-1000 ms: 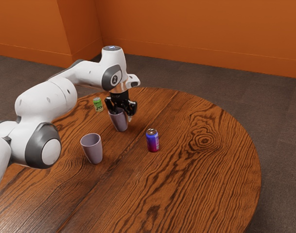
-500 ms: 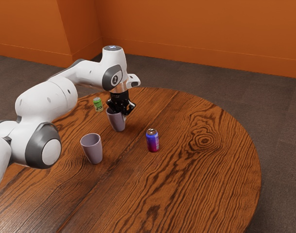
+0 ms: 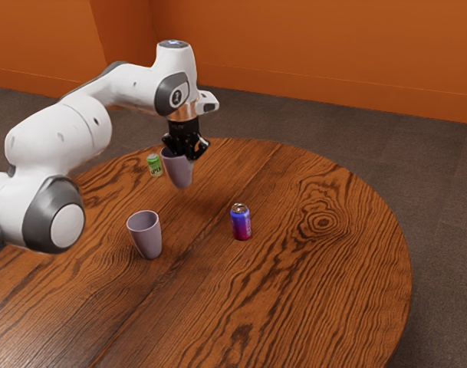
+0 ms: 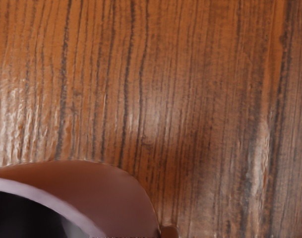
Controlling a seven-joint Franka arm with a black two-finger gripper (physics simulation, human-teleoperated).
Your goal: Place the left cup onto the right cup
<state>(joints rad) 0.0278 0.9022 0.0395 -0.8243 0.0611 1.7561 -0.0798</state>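
Hanging just below the gripper [image 3: 182, 152], the held cup [image 3: 177, 172] is pinched at its rim.

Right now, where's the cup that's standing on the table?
In the exterior view, the standing cup is on the table toward that view's left, nearer the camera than the held cup, with the blue can to its right.
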